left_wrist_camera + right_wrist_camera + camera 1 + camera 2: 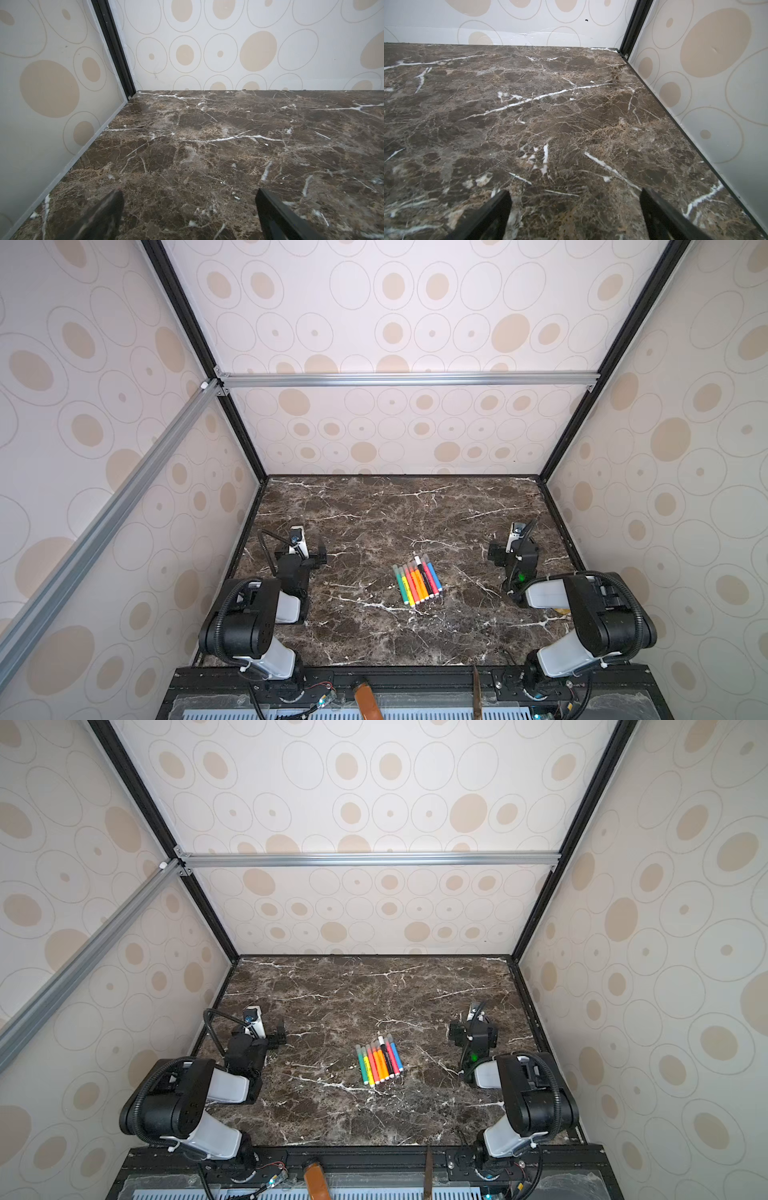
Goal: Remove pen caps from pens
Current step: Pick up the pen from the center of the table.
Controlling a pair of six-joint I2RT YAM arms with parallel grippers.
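Several pens [417, 581] [380, 1061] lie side by side in a tight row on the marble table [374, 510], near its middle, with green, yellow, red, orange, black, pink and blue bodies. The pale pen caps [424, 561] [390, 1039] sit on the pens' far ends. My left gripper [302, 553] [262, 1036] [189, 194] hovers low at the table's left side, open and empty, well left of the row. At the right side my right gripper [513, 551] [473, 1031] [575, 193] is likewise open and empty. Neither wrist view shows the pens.
Patterned walls with black frame posts [239, 427] close in the table on three sides. Below the table's near edge, a brown object [365, 697] and a thin brown stick [476, 691] rest on the black base rail.
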